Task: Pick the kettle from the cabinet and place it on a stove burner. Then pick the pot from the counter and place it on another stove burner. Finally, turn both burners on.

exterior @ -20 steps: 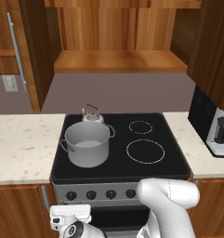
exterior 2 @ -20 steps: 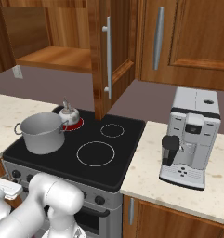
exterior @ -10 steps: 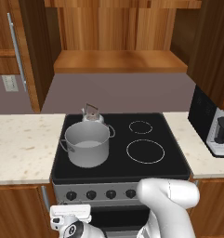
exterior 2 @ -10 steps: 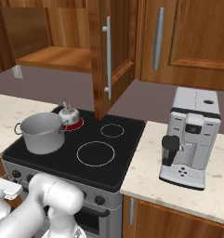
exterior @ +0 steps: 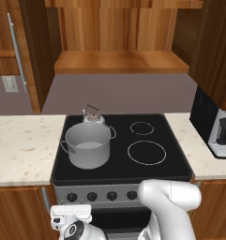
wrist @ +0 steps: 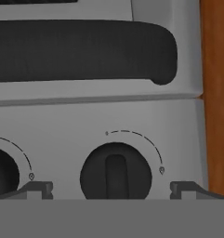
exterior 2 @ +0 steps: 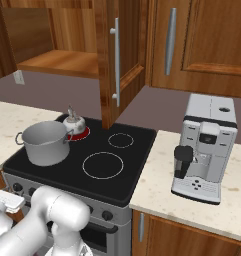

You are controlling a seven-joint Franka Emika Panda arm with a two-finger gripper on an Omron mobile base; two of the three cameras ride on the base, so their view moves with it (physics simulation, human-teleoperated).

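we see no readable writing, only tick marks around a black knob [wrist: 115, 172] on the stove [exterior: 175, 161] front. our gripper [wrist: 111, 189] is spread wide, fingertips flanking that knob. the pot [exterior: 88, 145] and kettle [exterior: 93, 115] sit on the stove's left burners.

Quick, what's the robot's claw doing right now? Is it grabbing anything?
Gripper: open, holding nothing; its fingertips stand either side of a dark stove knob.
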